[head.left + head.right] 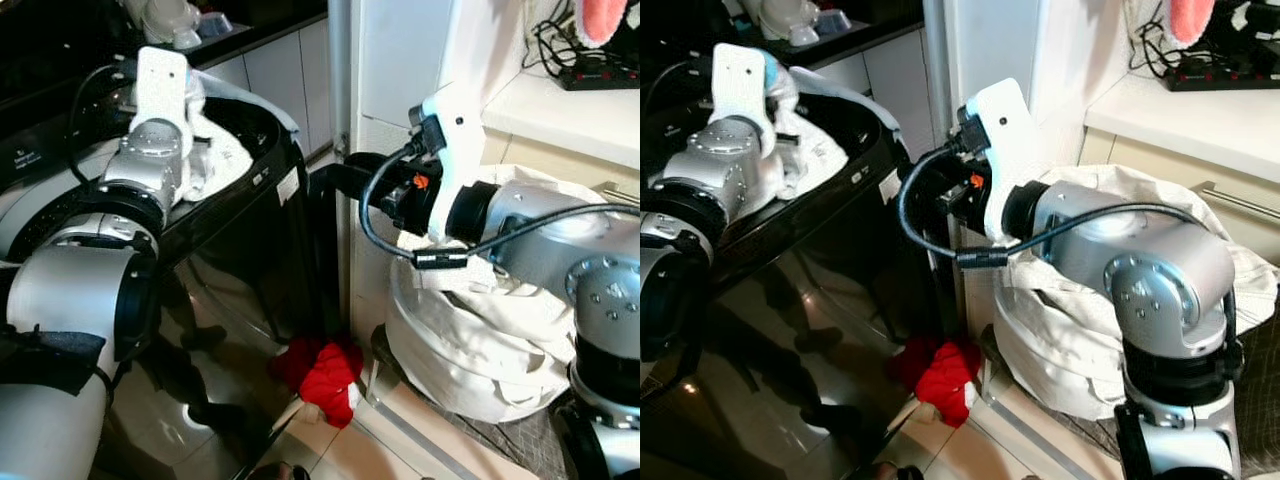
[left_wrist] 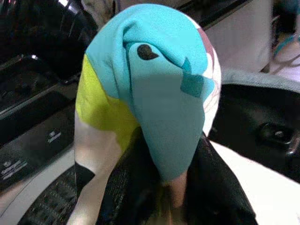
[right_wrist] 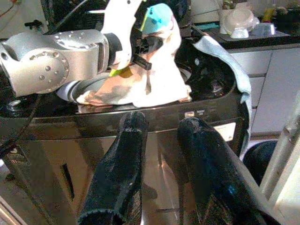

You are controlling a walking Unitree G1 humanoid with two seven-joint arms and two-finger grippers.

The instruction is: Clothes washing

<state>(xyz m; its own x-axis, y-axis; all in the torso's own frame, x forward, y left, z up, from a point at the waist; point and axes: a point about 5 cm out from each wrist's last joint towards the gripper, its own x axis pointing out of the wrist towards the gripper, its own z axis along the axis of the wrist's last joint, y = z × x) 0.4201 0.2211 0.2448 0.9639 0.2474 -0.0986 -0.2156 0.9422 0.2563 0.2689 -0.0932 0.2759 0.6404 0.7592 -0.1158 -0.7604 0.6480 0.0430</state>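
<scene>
My left gripper [image 3: 146, 46] is shut on a white garment [image 3: 157, 75] with turquoise and yellow patches, holding it over the open top of the black washing machine [image 1: 262, 165]. The cloth drapes over the left fingers [image 2: 126, 187] and hangs down onto the washer's opening. My right gripper [image 3: 164, 121] stands open, with nothing between its fingers, in front of the washer's right side and pointing at it. The right arm [image 1: 520, 225] reaches across a laundry basket with a white liner [image 1: 470, 345].
A red cloth [image 1: 325, 375] lies on the floor between washer and basket. A pale blue cloth [image 3: 225, 54] hangs over the washer's far rim. White cabinets [image 1: 400, 60] stand behind, and a counter with a power strip [image 1: 600, 72] is at the right.
</scene>
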